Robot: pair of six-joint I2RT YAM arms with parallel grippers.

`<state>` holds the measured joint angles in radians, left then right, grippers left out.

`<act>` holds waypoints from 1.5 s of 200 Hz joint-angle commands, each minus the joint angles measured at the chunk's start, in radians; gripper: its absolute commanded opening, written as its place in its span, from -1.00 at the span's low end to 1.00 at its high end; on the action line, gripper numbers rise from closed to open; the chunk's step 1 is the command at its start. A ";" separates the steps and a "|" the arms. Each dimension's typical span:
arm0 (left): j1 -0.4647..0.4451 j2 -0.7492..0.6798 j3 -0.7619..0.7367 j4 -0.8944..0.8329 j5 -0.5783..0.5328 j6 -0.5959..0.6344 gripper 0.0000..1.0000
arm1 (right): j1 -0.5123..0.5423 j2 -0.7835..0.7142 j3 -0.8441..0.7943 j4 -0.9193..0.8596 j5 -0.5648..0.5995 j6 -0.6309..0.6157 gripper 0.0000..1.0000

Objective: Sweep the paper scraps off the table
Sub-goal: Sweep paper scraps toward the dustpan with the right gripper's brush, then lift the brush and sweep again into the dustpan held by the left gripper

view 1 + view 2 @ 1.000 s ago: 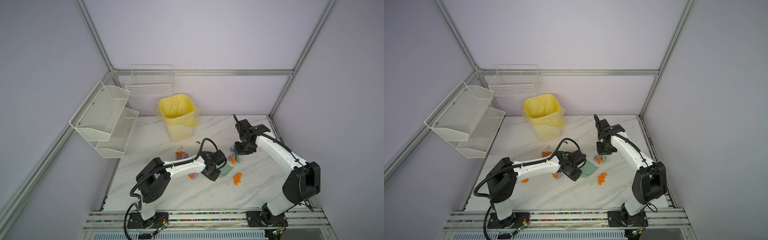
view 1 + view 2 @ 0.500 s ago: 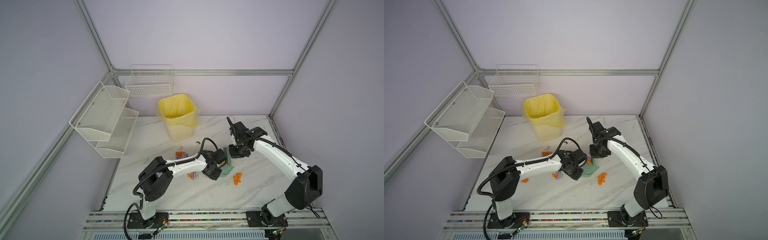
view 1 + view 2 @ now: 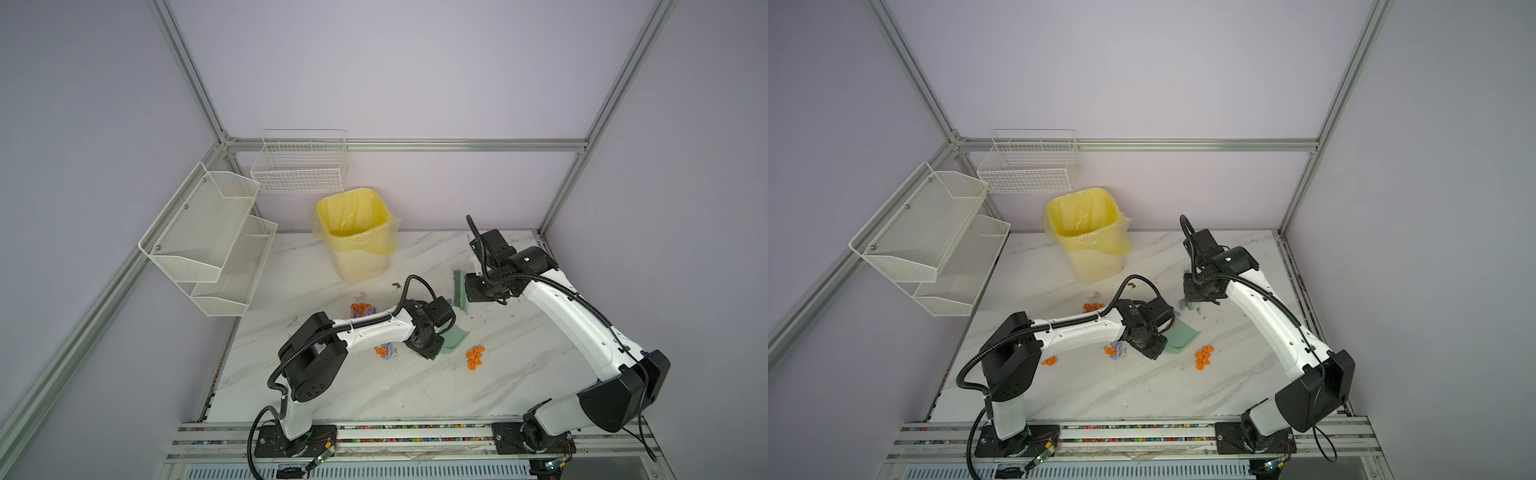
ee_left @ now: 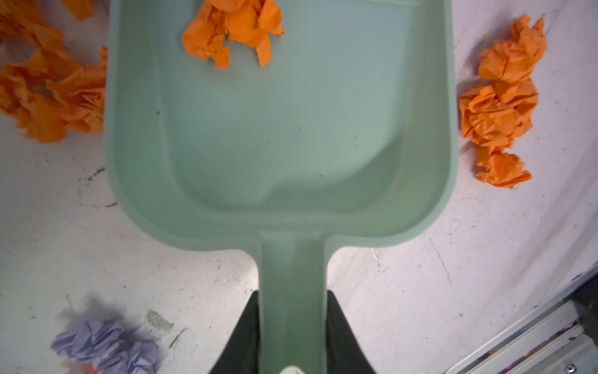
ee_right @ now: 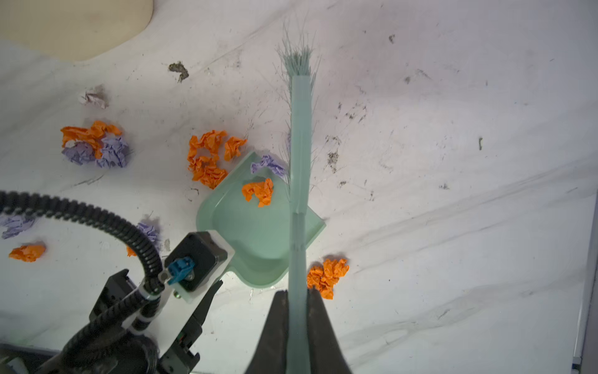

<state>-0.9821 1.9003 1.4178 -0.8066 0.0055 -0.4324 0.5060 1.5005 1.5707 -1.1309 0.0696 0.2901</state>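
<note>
My left gripper [image 4: 291, 293] is shut on the handle of the mint-green dustpan [image 4: 291, 129], which lies flat on the table [image 3: 519, 374]. One orange wad [image 4: 233, 29] sits inside the pan near its open edge, and a lavender one [image 5: 267, 165] lies at the lip. My right gripper [image 5: 297, 291] is shut on the brush [image 5: 300, 162], whose head [image 3: 460, 291] hangs above the pan's mouth. Paper scraps [image 3: 474, 357] lie loose on both sides of the pan [image 3: 1181, 338]. More clusters [image 3: 1093, 307] lie toward the bin, and others [image 3: 1115, 351] sit under my left arm.
A yellow-lined bin [image 3: 357, 237] stands at the back of the table. White wire shelves [image 3: 212, 237] and a wire basket [image 3: 299, 166] hang at the back left. A dark speck [image 5: 178, 69] lies near the bin. An aluminium rail [image 3: 415, 436] edges the front.
My right gripper carried the brush left toward the dustpan, and scraps that lay beside the brush now sit at the pan's mouth. The left arm has barely moved.
</note>
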 commanded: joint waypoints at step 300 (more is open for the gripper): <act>0.018 0.014 0.049 0.062 -0.022 -0.010 -1.00 | 0.006 -0.097 -0.150 0.164 -0.082 0.053 -1.00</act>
<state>-0.9737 1.9648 1.4693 -0.7776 -0.0059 -0.4355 0.5068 1.4220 1.4158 -0.9409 -0.0967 0.2893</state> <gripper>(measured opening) 0.252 0.114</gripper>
